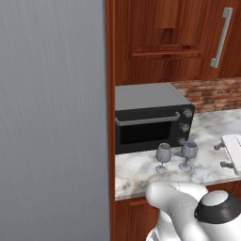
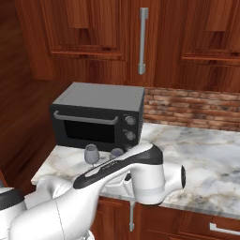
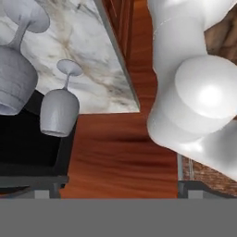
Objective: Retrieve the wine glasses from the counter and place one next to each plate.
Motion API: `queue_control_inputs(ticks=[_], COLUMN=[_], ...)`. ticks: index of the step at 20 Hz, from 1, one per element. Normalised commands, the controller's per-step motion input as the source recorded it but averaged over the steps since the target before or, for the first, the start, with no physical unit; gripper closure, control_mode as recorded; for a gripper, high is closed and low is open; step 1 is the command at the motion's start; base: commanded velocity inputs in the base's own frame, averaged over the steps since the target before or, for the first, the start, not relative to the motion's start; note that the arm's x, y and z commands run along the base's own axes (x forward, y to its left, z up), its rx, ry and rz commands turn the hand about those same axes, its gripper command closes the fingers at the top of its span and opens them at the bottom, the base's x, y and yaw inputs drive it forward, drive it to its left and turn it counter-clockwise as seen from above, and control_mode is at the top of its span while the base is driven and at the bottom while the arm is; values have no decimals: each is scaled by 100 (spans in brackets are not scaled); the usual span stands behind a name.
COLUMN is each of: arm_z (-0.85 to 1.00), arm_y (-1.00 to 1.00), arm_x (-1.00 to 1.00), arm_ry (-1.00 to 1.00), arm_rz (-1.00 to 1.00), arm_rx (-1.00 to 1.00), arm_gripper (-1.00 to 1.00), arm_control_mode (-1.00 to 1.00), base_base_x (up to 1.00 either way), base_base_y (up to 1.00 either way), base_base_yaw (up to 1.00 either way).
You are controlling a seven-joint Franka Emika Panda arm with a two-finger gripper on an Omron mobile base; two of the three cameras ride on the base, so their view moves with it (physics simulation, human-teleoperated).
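I see two wine glasses on the counter (image 1: 141, 169), standing side by side just in front of a black toaster oven (image 1: 150, 120). In the left base view the left glass (image 1: 163, 155) and the right glass (image 1: 188, 154) both stand up straight, close together but not touching, near the front edge of the stone top.

From the right base view I can see one glass (image 2: 91, 153) well, but my own white arm (image 2: 126, 171) crosses in front of the other glass (image 2: 116, 153), so I see just the top of its bowl. The arm also hides some of the counter edge.

The hand view is rolled over, so the glasses look upside down there. The farther glass (image 3: 59, 107) shows whole. The other one (image 3: 16, 76) is cut off by the picture's edge.

I can see the pincer's tips at the right edge of the left base view, and they are apart.

At the right edge of the left base view, the white thing (image 1: 233, 151) over the counter is my own pincer, cut off by the picture's edge. I see brown cupboards (image 2: 93, 33) above and a brick wall (image 2: 187, 110) behind.
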Motion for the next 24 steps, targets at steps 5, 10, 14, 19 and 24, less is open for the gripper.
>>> queue_control_inputs(ticks=[5,10,14,19,24], arm_z=[-50,-33,-23,-11,-19], arm_y=[0,-11,-16,-20,-11], arm_x=[50,41,35,19,18], arm_ry=[0,2,3,1,0], arm_rz=[0,1,2,0,0], arm_rx=[12,13,12,8,2], arm_gripper=[-100,-100,-100,-100,-100], arm_control_mode=[-100,-100,-100,-100,-100], base_base_x=[0,0,0,0,0], base_base_y=[0,0,0,0,0], base_base_yaw=[0,0,0,0,0])
